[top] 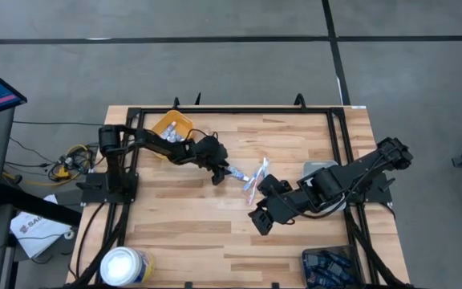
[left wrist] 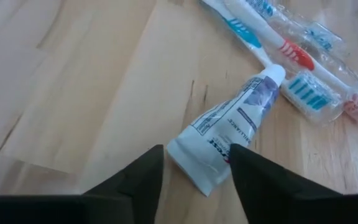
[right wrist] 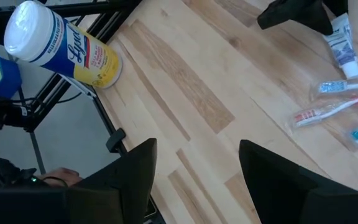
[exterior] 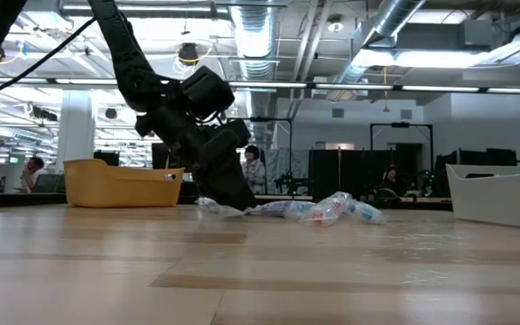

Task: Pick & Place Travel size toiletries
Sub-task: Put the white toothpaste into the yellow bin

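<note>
The left gripper (left wrist: 194,165), fingers apart, straddles the crimped tail of a small white toothpaste tube (left wrist: 229,127) near table centre, with wrapped toothbrushes (left wrist: 291,56) fanned at its two o'clock. The tube looks light, soft and squashy, so the flat crimp or lower body seems the surest hold; its print is too skewed to read. The right gripper (right wrist: 197,180), fingers also apart and empty, waits at the tube's four o'clock. A wipes tub (right wrist: 61,46) reads "Lysol".
</note>
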Controlling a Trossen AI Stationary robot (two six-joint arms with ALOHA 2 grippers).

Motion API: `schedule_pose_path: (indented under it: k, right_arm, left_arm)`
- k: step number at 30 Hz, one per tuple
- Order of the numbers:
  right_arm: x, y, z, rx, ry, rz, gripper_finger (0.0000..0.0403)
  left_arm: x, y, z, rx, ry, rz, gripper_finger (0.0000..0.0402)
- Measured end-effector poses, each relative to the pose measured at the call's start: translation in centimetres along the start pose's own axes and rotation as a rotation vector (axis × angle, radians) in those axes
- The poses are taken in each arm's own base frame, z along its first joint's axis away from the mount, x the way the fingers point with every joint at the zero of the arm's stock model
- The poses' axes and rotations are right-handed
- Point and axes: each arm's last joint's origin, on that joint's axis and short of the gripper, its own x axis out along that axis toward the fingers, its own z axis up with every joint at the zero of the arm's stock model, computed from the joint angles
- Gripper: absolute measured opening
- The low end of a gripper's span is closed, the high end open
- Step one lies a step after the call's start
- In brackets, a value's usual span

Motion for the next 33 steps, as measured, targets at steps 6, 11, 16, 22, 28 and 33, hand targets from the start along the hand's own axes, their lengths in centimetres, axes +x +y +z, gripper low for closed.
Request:
schedule_pose_path:
  k: [6, 11, 16, 22, 28, 33]
  right_arm:
    - [0.0, 0.0, 0.0, 0.008, 0.000, 0.000, 0.0221]
    - [0.0, 0.0, 0.0, 0.009, 0.000, 0.000, 0.0221]
    - [0.0, 0.0, 0.0, 0.009, 0.000, 0.000, 0.0221]
    - [0.0, 0.0, 0.0, 0.008, 0.000, 0.000, 0.0221]
    - [0.0, 0.0, 0.0, 0.008, 0.000, -0.002, 0.0221]
    - [0.0, -0.1, 0.0, 0.001, 0.002, -0.005, 0.0221]
  left_arm:
    - [0.0, 0.1, 0.0, 0.010, 0.001, -0.008, 0.0095]
    - [-0.1, 0.3, 0.0, 0.017, -0.004, -0.003, 0.0012]
    - [-0.1, 0.3, 0.1, 0.024, -0.016, 0.003, 0.0003]
    - [-1.5, -0.2, 1.5, 0.033, -0.074, -0.004, 0.0000]
    - [-5.7, -1.3, 4.7, 0.060, -0.245, 0.107, 0.0000]
    - [-10.6, -1.6, 6.4, 0.081, -0.330, 0.324, 0.0000]
